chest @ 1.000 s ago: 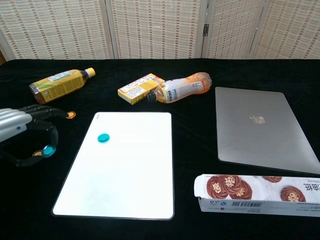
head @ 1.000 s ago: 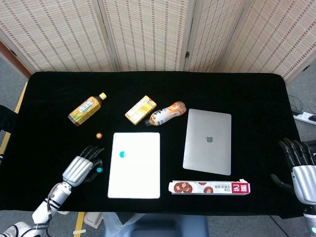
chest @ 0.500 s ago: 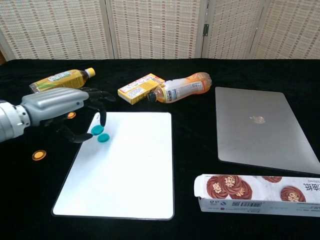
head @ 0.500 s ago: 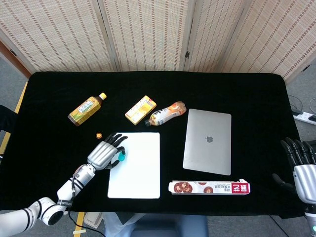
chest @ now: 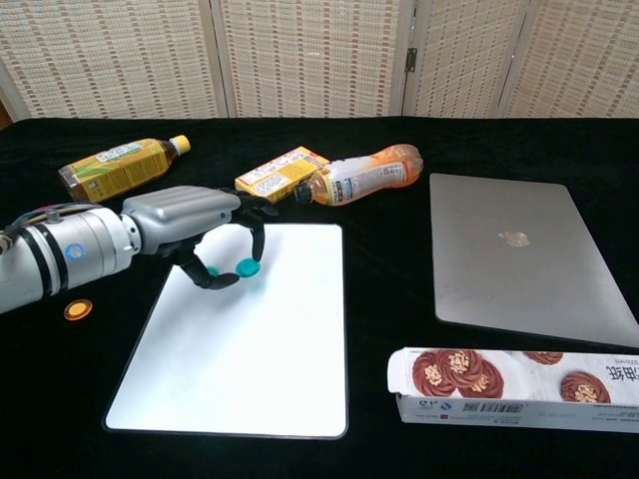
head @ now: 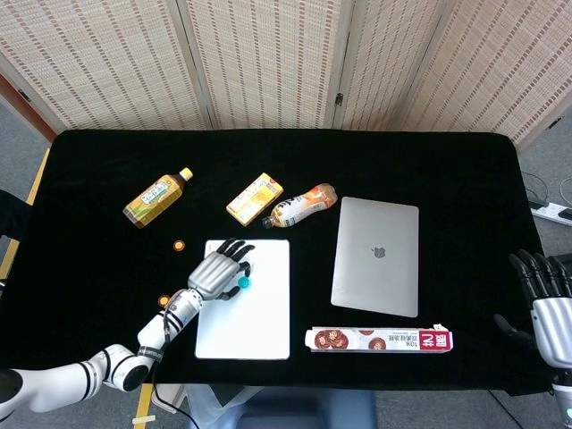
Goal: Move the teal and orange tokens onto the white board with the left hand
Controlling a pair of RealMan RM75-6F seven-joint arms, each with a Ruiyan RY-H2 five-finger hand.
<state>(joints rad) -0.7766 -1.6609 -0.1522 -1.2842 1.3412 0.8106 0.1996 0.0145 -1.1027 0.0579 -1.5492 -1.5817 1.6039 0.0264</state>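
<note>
Now the left robot hand [chest: 205, 239] has swung from the worktop's [head: 89, 179] left edge over the white board [chest: 260, 339], a smooth, glossy rectangle on matte black cloth. It pinches a small flat teal token [chest: 247, 267] just above the board; another teal disc [chest: 212, 270] peeks behind its fingers, already on the board. So teal is nearly placed. Two orange tokens [chest: 78, 309] [head: 180, 244] wait off the board. At the right edge, the right robot hand [head: 543, 304] rests empty, fingers apart.

left hand [chest: 200, 235] carried teal token [chest: 247, 267] from table edge to over white board [chest: 270, 349].
</note>
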